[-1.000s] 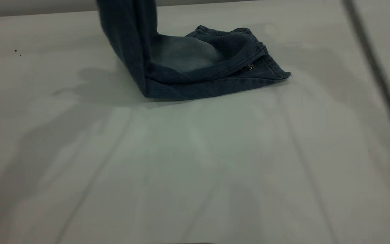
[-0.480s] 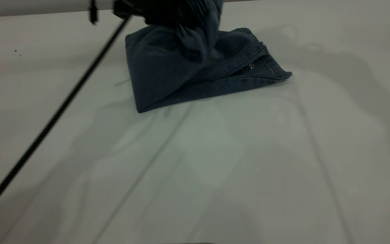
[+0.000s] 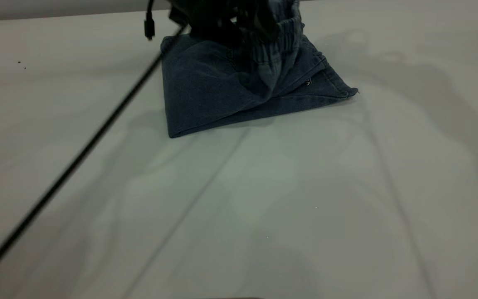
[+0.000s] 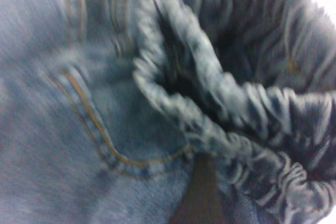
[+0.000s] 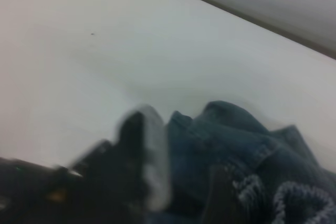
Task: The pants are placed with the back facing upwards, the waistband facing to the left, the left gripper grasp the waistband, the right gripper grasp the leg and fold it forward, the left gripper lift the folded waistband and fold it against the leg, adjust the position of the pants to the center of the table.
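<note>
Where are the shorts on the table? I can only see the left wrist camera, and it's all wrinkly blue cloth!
Observer: In the exterior view the pants are a folded bundle on the far part of the table, with lots of bare white in front.
Operator: Is the wrinkly bit lying flat?
Observer: No. The waistband is held up above the bundle by the left pincer.
Operator: Is there anything else I can't see?
Observer: A black cable slants from that pincer toward the near left corner of the exterior view.
</note>
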`<state>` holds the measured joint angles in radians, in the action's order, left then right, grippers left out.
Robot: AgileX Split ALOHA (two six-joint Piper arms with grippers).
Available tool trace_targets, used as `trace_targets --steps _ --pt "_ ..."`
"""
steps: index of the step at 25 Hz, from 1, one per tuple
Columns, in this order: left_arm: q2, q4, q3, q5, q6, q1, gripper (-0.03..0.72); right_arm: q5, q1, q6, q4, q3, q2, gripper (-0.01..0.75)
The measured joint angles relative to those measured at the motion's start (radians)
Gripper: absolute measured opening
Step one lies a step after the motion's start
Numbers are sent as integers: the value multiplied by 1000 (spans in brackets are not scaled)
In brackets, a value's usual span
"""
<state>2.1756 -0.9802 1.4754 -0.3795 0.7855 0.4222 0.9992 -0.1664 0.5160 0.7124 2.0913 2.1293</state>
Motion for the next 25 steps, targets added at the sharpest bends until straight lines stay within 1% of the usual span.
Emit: trace_targets --steps 2,3,7,9,11,14,17,21,23,25 --pt "-51 8 0 -1 10 -16 623 -1 6 -10 -18 0 0 402" --pt "-80 18 0 -1 14 -22 627 -1 8 -16 -22 0 -1 402" --pt "-192 97 0 -9 16 -56 607 7 16 -25 -41 0 -1 402" --pt "-258 123 0 -17 15 -87 590 37 13 -42 -44 -2 -1 402" --pt "-319 130 0 -20 6 -119 582 80 -7 -82 -50 -3 11 402" --pt "-402 127 0 -31 -39 -155 580 128 -82 -181 -119 -3 65 397" --pt "-458 122 0 -78 -63 -161 580 136 -181 -286 -270 -4 153 388" --pt "-470 121 0 -137 -76 -161 580 88 -299 -437 -482 -8 255 385" --pt "-470 121 0 -159 -80 -161 580 55 -339 -523 -576 -8 288 385" --pt "-470 121 0 -175 -81 -161 580 18 -363 -608 -670 -8 320 384"
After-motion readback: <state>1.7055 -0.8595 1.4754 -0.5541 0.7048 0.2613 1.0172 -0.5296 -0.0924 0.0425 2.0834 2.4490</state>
